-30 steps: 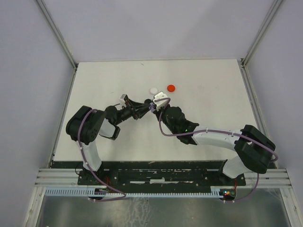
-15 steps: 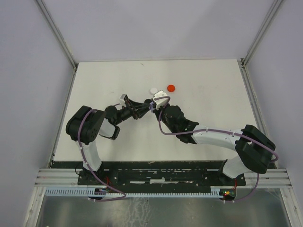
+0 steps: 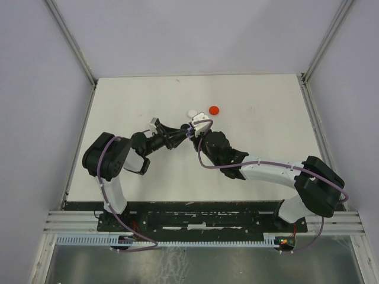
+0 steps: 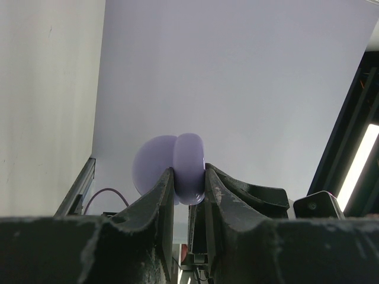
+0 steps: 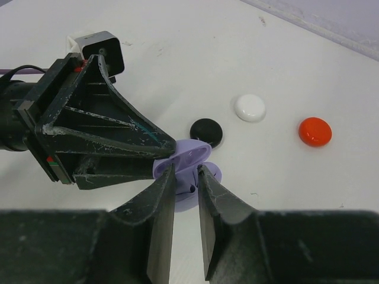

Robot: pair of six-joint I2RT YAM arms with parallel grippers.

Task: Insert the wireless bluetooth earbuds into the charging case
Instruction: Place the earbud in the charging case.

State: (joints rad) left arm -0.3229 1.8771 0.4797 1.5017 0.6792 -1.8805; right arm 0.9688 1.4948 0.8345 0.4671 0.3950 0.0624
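- Top view: the left arm point(image 3: 112, 157) and right arm point(image 3: 272, 171) are seen meeting tip to tip near the middle of the worktop point(image 3: 266, 118). A white disc point(image 3: 192, 112) and a red disc point(image 3: 214, 110) lie just beyond them, toward the far edge.
- Left wrist: a lavender case point(image 4: 188, 168), seen as two rounded halves, is clamped between the left fingers point(image 4: 160, 198).
- Right wrist: the right fingers point(image 5: 163, 195) are set narrowly apart astride the case's lower half. Whether it is gripped cannot be told, and its inside is hidden. A black disc point(image 5: 206, 131) is seen just behind the case.
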